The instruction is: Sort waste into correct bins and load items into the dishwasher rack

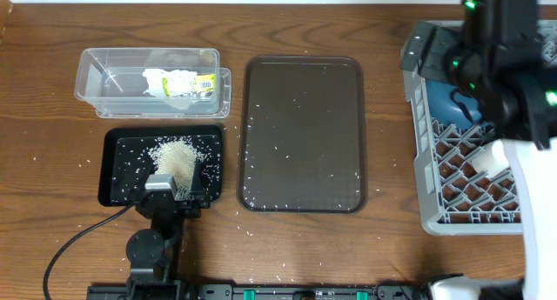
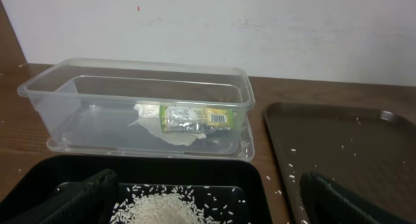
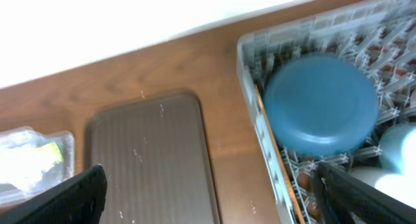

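A heap of rice [image 1: 177, 152] [image 2: 162, 208] lies in the black tray [image 1: 117, 165] [image 2: 39, 178]. My left gripper [image 1: 174, 191] [image 2: 208, 208] hovers open at that tray's near edge, fingers [image 2: 84, 198] wide apart and empty. The clear tub [image 1: 96, 74] [image 2: 52, 87] behind holds the yellow-green wrapper [image 1: 198, 83] [image 2: 198, 117] and white paper scrap [image 1: 165, 81] [image 2: 162, 130]. The grey rack [image 1: 435, 204] [image 3: 253, 100] at right holds an overturned dark blue dish [image 1: 448, 104] [image 3: 320, 104], a light blue bowl [image 3: 398, 149] and a whitish cup [image 1: 487, 159]. My right gripper [image 1: 435, 56] [image 3: 208, 198] hangs open above the rack's left side.
A dark brown serving tray [image 1: 302, 133] [image 2: 344, 146] [image 3: 146, 159] with scattered grains lies between the bins and the rack. Loose grains dot the wooden table around the black tray. The left arm's cable [image 1: 70, 248] curls at the front left.
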You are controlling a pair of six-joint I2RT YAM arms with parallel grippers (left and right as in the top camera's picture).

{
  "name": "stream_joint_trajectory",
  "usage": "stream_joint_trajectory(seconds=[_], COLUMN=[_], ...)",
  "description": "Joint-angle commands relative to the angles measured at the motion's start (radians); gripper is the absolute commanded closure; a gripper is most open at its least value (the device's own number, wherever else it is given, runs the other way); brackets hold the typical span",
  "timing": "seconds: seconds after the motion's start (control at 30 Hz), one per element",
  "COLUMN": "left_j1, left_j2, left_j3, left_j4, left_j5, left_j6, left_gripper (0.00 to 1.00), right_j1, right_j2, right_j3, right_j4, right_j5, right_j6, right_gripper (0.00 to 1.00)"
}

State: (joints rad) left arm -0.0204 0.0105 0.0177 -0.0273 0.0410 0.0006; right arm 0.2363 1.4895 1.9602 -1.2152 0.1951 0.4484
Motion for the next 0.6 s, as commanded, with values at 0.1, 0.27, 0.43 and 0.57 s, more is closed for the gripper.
stream_joint_trajectory(seconds=[0.1, 0.27, 0.43, 0.57], left_j1=[0.005, 0.005, 0.005, 0.005], left_j2=[-0.006, -0.006, -0.006, -0.006], left_j3=[-0.014, -0.014, -0.014, -0.014], left_j4=[-0.043, -0.043, -0.043, -0.043], left_j5=[-0.027, -0.027, -0.027, -0.027], left_j6=[0.006, 0.006, 0.006, 0.006], left_gripper=[0.08, 0.08, 0.08, 0.08], right_j1=[0.012, 0.012, 0.012, 0.010], right_j2=[-0.230, -0.444, -0.665, -0.811], right_j3=[-0.256, -0.583, -0.904, -1.089], right_j4=[0.172, 0.372, 0.629, 0.755], right_j5=[0.031, -0.006, -0.060, -0.068], right_j6=[0.008, 0.008, 0.007, 0.007], right_gripper=[0.01, 0.01, 0.01, 0.01])
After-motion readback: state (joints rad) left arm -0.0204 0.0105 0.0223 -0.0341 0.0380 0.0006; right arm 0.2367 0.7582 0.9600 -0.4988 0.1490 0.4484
